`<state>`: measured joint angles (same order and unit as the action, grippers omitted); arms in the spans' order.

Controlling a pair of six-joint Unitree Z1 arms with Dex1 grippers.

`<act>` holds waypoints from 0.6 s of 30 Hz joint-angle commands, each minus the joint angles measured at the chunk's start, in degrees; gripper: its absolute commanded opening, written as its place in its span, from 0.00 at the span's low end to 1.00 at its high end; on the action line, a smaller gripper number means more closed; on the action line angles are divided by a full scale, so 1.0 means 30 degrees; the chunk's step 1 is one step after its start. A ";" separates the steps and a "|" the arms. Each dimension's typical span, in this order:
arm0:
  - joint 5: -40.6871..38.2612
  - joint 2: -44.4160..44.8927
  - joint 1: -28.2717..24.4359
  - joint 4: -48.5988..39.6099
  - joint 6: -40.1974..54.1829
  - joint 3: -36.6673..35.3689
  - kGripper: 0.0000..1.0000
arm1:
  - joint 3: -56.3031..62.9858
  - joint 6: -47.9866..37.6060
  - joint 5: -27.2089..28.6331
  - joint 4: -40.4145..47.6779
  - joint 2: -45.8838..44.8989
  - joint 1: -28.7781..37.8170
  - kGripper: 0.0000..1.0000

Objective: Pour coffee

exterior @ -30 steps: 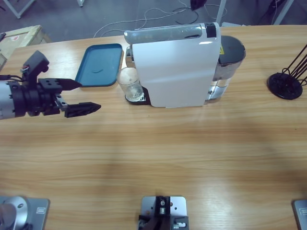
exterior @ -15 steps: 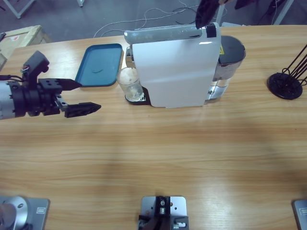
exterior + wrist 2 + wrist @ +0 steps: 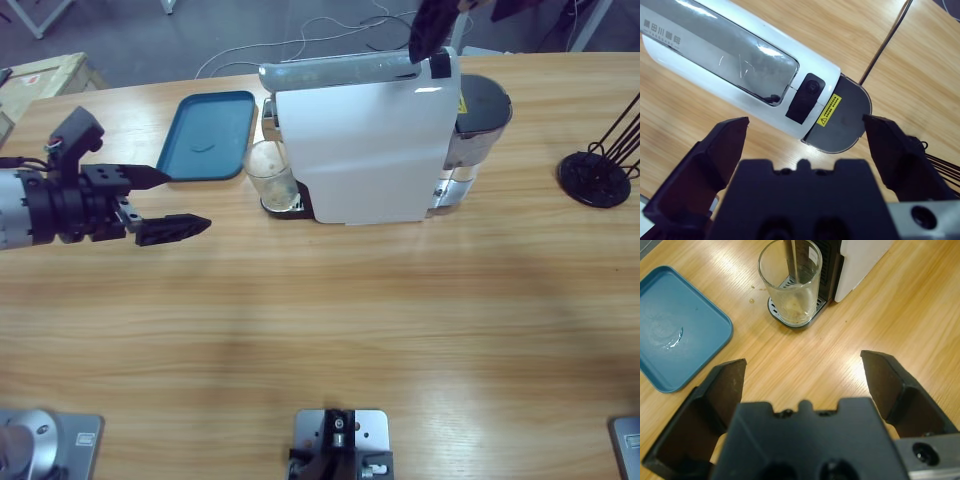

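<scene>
A clear glass tumbler [image 3: 272,176] [image 3: 790,282] stands on the drip tray under the spout of the white coffee machine [image 3: 365,140]. A thin pale-brown layer of coffee [image 3: 792,307] lies in its bottom, and a fine stream [image 3: 795,262] runs down into it. My left gripper [image 3: 187,200] [image 3: 802,361] hovers open to the left of the glass, apart from it, holding nothing. My right gripper [image 3: 435,25] [image 3: 805,130] is open above the machine's top, over its black button [image 3: 807,95]. Only a dark jaw of it shows at the high view's top edge.
A blue tray [image 3: 210,135] [image 3: 675,330] lies left of the machine, behind my left gripper. A few small drops [image 3: 757,288] mark the table beside the glass. The grey water tank [image 3: 480,110] [image 3: 840,120] sits at the machine's right end. A black wire stand [image 3: 600,165] stands far right.
My right gripper's dark jaw has come into the high view at the top edge above the machine. The left arm and the glass have stayed put.
</scene>
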<state>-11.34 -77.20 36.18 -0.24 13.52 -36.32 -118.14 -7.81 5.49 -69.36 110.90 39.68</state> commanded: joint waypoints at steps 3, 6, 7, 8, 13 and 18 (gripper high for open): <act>0.0119 -0.0020 0.0158 0.0008 -0.0023 0.0464 0.99 | 0.0186 0.0126 0.0281 -0.0199 -0.0808 0.0191 1.00; 0.0119 0.0027 0.0158 -0.0009 -0.0023 0.0505 0.99 | 0.0104 0.0114 0.0380 -0.0205 -0.1236 0.0191 1.00; 0.0119 0.0074 0.0158 -0.0009 -0.0023 0.0499 0.99 | 0.0104 0.0109 0.0445 -0.0210 -0.1499 0.0191 1.00; 0.0119 0.0132 0.0158 -0.0009 -0.0017 0.0482 0.99 | 0.0250 0.0103 0.0456 -0.0199 -0.1933 0.0191 1.00; 0.0178 0.0683 0.0158 -0.0121 0.0018 0.0593 0.99 | 0.6086 0.0026 0.0662 0.2526 -0.5425 0.1445 1.00; 0.0248 0.1585 0.0158 -0.1205 0.0030 0.0892 0.99 | 1.4061 -0.0132 0.0369 0.5965 -0.9749 0.2184 1.00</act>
<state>-11.34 -76.06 36.18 -0.27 13.52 -35.67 -99.73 -7.82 6.27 -61.68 97.61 43.09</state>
